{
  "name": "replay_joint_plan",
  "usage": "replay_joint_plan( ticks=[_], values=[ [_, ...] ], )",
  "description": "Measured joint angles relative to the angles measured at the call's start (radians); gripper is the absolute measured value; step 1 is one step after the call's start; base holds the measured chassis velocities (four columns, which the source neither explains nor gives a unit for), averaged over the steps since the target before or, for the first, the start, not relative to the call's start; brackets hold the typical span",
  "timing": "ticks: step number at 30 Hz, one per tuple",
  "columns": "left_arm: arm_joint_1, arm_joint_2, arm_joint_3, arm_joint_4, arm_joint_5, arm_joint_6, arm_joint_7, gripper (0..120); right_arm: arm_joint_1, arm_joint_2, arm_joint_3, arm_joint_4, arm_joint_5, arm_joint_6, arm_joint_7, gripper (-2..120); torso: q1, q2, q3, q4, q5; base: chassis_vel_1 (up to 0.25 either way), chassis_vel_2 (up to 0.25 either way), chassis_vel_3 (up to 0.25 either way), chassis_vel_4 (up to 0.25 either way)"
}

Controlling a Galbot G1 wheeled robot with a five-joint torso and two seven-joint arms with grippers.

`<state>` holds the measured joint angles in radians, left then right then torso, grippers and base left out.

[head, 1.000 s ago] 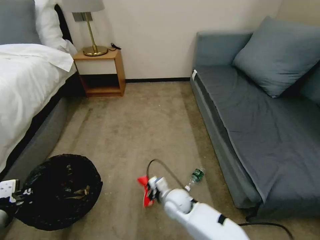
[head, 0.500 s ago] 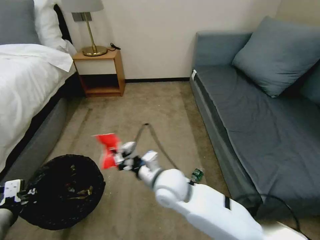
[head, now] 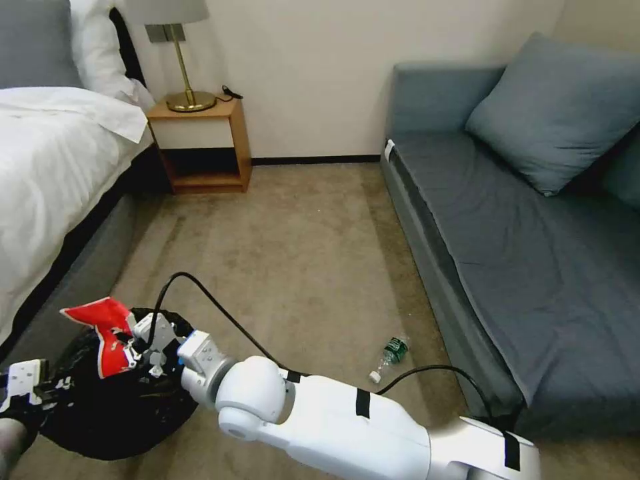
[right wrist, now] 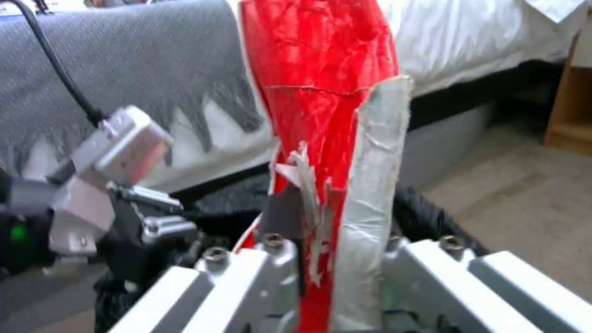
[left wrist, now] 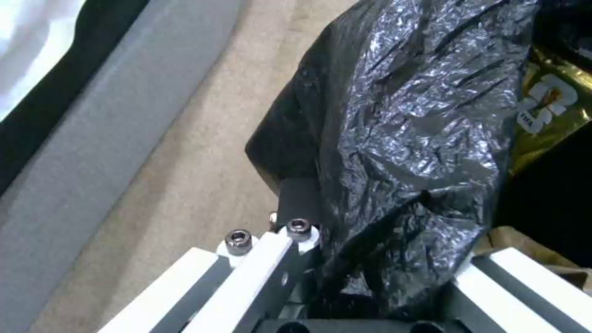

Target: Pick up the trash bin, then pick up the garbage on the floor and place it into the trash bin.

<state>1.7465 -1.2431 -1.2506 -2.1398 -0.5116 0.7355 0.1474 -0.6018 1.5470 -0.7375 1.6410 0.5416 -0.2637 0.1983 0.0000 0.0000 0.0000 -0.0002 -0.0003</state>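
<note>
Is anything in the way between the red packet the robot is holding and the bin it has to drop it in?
Nothing visible. The right pincer, starting to open on the crinkly red snack packet, holds it right above the open mouth of the round bin lined with a black plastic bag. The left pincer grips the bin's rim, off to the side.

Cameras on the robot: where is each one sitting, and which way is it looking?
Head view: up high, looking down at carpet, with the right gripper over the round bin lined with crinkly black plastic.
Left wrist view: on the left arm, facing the bin's bag-covered rim pinched in its jaws.
Right wrist view: on the right arm, facing the red snack packet in its jaws, bed behind.
Head and right wrist views share the packet.
</note>
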Motion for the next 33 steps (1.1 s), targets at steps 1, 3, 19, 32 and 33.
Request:
replay_joint_plan(
  ticks=[1,3,19,32,33],
  values=[
    [-0.002,0.000,0.001,0.000,0.000,0.000,0.000,3,-0.004,0.001,0.000,-0.004,-0.004,0.000,0.000,21,0.000,0.000,0.000,0.0000,0.0000,0.000,0.000,0.000,0.000],
    [-0.004,0.000,0.003,0.000,0.000,0.000,0.000,3,-0.007,0.003,0.000,-0.007,-0.009,-0.001,0.000,28,0.000,0.000,0.000,0.0000,0.0000,0.000,0.000,0.000,0.000],
    [-0.015,0.001,0.007,0.013,-0.003,0.000,0.004,3,-0.039,-0.047,0.033,0.027,-0.057,-0.029,0.001,89,0.000,0.000,0.000,0.0003,0.0003,0.000,0.000,0.000,0.000],
    [-0.039,0.005,0.044,0.033,0.003,0.000,0.003,3,-0.098,-0.249,0.334,0.046,0.065,-0.218,0.244,100,0.000,0.000,0.000,-0.0002,0.0007,0.000,0.000,0.000,0.000],
    [-0.043,0.006,0.050,0.035,0.006,0.000,0.003,3,-0.102,-0.262,0.362,0.025,0.085,-0.247,0.271,100,0.000,0.000,0.000,-0.0001,0.0007,0.000,0.000,0.000,0.000]
  ],
)
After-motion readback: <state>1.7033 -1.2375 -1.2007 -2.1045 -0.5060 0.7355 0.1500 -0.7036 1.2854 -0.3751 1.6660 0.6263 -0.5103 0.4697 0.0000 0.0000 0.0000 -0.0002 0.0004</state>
